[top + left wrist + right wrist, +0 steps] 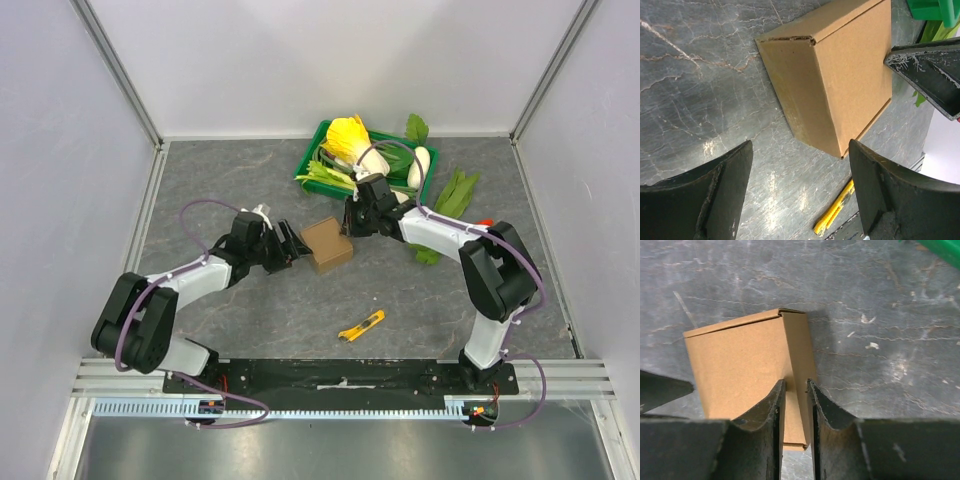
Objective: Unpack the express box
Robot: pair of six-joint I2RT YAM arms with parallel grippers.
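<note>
The express box (326, 245) is a small brown cardboard mailer lying closed on the grey table. In the left wrist view the express box (840, 75) lies just ahead of my left gripper (800, 150), which stands wide open with bare table between its fingers. In the top view my left gripper (290, 245) sits just left of the box. My right gripper (352, 222) is at the box's far right corner. From the right wrist, its narrowed jaws (797, 385) straddle the right edge of the express box (740, 360), cardboard between them.
A yellow utility knife (361, 326) lies on the table in front of the box. A green crate (312, 158) of vegetables stands at the back, with leafy greens (455, 195) on the table to its right. White walls enclose the table on three sides.
</note>
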